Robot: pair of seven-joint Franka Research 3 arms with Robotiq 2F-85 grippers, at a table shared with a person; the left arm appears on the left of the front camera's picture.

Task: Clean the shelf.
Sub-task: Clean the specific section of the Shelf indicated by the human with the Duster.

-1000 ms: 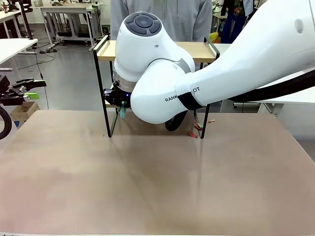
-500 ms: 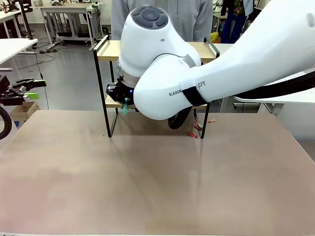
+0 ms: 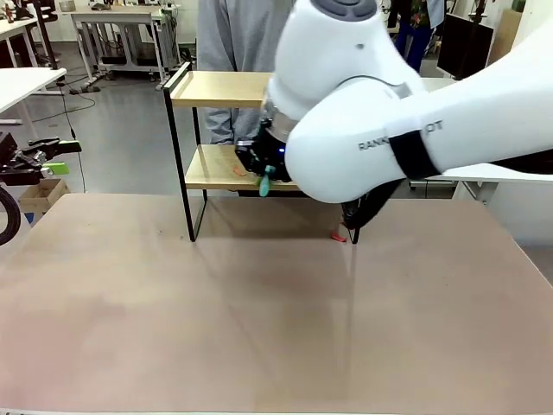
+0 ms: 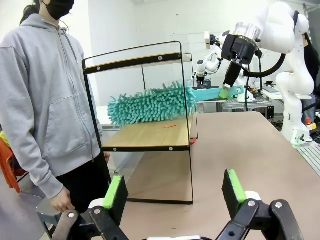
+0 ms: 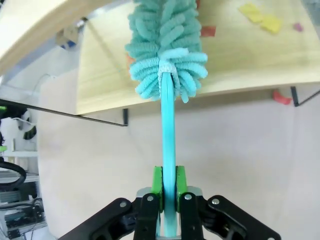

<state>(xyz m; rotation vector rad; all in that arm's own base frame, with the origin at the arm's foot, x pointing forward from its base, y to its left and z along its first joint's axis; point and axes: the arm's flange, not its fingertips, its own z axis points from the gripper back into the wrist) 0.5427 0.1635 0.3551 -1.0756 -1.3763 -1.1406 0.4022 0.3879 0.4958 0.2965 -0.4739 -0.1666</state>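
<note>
My right end effector (image 5: 168,179) is clamped on the flat teal plastic handle of the duster (image 5: 165,45). Its shaggy chenille head reaches between the two pale wooden boards of the black-framed shelf (image 3: 216,89), at the far side of the desk (image 3: 259,320). My left end effector (image 4: 174,189) gapes wide, empty.

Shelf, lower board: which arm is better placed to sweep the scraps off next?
Right. Its jaws grip the teal duster by the handle, head over the lower board near the coloured scraps. The left arm's jaws stand open, empty, away from the shelf.
</note>
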